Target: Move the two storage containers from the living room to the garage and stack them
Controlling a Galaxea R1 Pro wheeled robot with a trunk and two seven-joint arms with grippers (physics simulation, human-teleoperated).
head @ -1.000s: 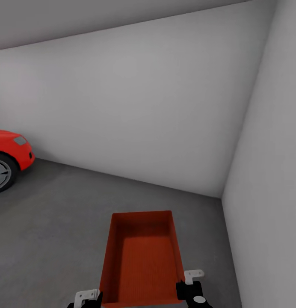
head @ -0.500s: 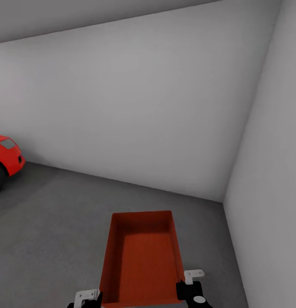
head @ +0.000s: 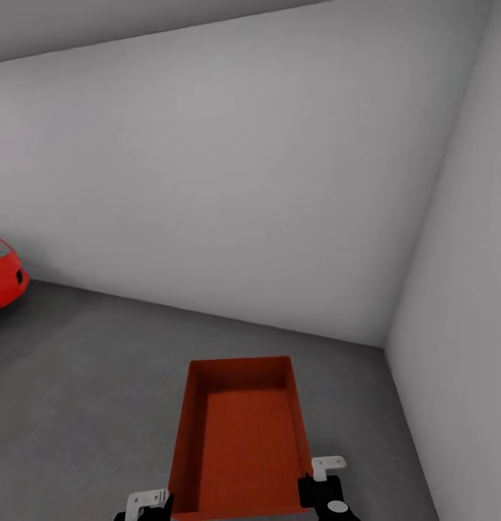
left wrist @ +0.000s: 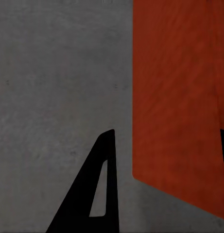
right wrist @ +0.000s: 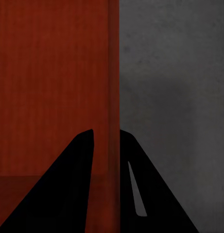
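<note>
a: storage container — where is it?

b: low in the middle of the head view, red-orange, open side up and nothing inside, long axis running away from the robot. it is carried between the 2 arms, above the floor, which is dark grey speckled concrete.

a: what has hold of it?

b: the right gripper is pinched on the container's right-hand long wall. in the right wrist view 1 black finger lies inside the bin and the other outside, with the thin wall between them. in the head view that gripper sits at the near right corner of the bin.

a: and the other side?

b: the left gripper is at the near left corner. in the left wrist view 1 dark finger stands out against the concrete, apart from the container's orange side, and a sliver of the other finger shows at the frame edge past that wall. the jaws look spread with the wall between them, but i cannot tell whether they press on it.

a: what's around it?

b: a plain white-grey back wall meets a side wall in a corner ahead and to the right. the nose of a red car pokes in at the far left, well apart from the container.
</note>
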